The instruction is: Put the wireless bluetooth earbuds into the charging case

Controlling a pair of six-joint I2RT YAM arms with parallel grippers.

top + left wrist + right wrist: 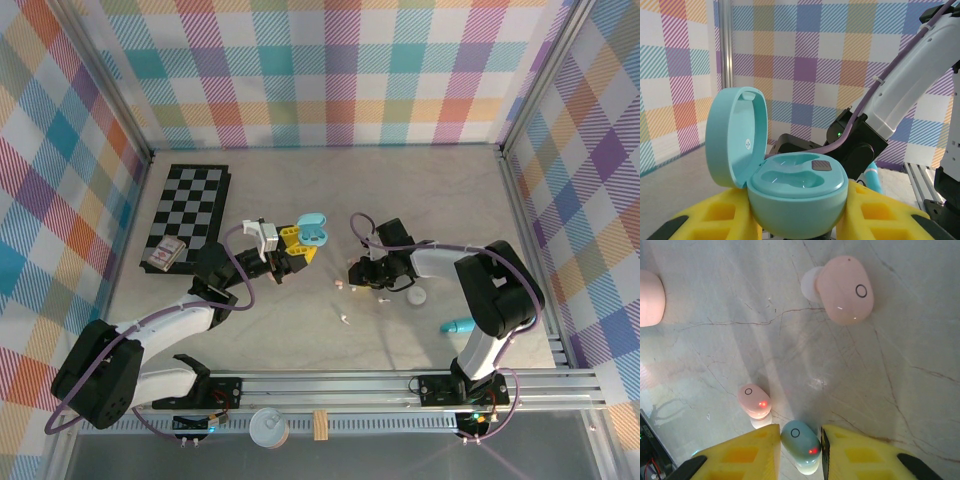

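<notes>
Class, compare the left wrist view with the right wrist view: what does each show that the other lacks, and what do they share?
Left wrist view: an open turquoise case, both wells empty, held in the left hand, with a checked wall behind. Right wrist view: a light blue earbud between the fingers of the right hand, whether gripped is unclear, a pink earbud beside it and another pink earbud farther off on the table. Shared: yellow fingers at the bottom edge.

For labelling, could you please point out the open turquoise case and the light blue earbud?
open turquoise case [797,197], left wrist view, front of its base
light blue earbud [798,439], right wrist view, its top face
</notes>
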